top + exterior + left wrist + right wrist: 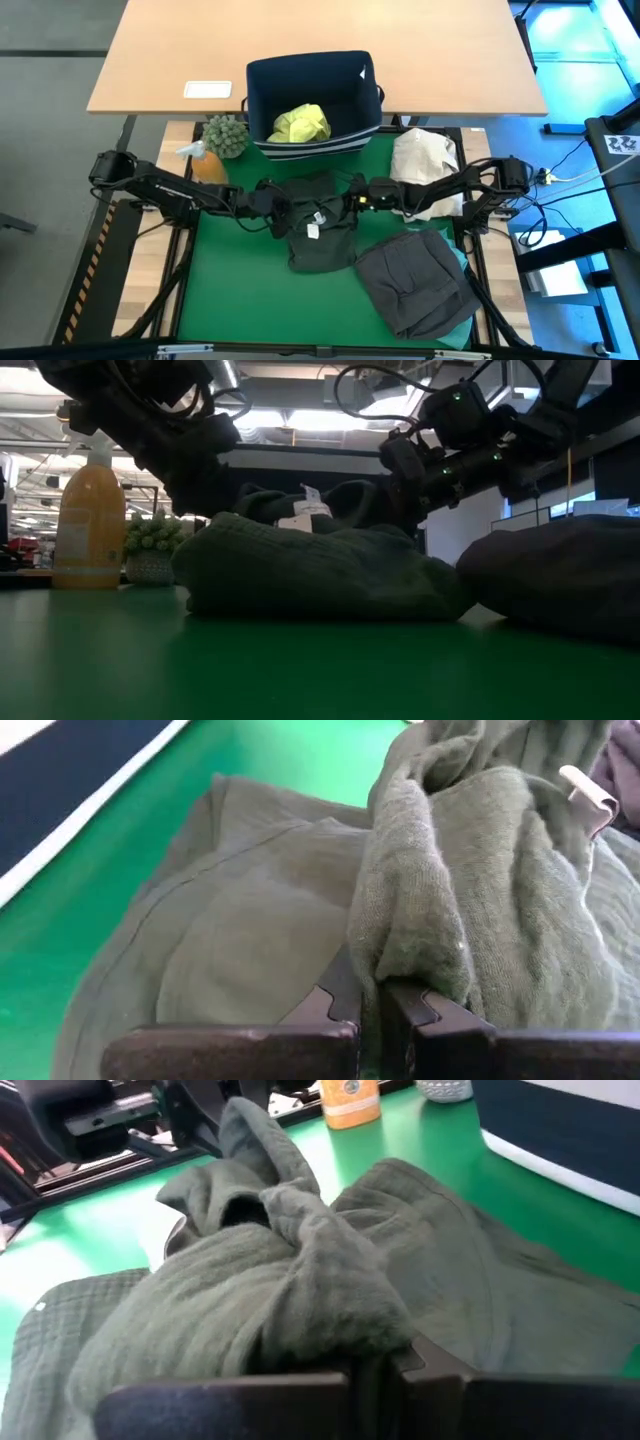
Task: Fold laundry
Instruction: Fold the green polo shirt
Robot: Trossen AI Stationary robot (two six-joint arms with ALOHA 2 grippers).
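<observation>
Dark olive-black soft cloth garment [322, 238] bunched at the middle of the green table mat [250, 300], a small white tag [313, 231] showing on top. Left gripper [283, 208] at the garment's left upper edge, fingers pressed together on a raised fold of the olive cloth [410, 935]; in the left wrist view the two dark fingertips [340, 1005] meet with fabric pinched between them. Right gripper [350, 203] at the garment's right upper edge, likewise clamped on a gathered ridge of the same cloth [320, 1270], dark fingers closed under the bunch in the right wrist view. Both pinched edges lifted above the rest of the garment, seen from table height as a low mound [320, 570] with both arms reaching in from above. Charcoal grey folded garment [412, 282] lying just right of the olive one, over a turquoise cloth [462, 268] peeking out at its right edge. Bright yellow-green shirt [300, 124] inside the navy fabric bin [262, 85] behind the mat. Cream-beige cloth bundle [425, 160] right of the bin. Orange bottle [205, 163] and green leafy plant [226, 135] at the mat's far left corner.
</observation>
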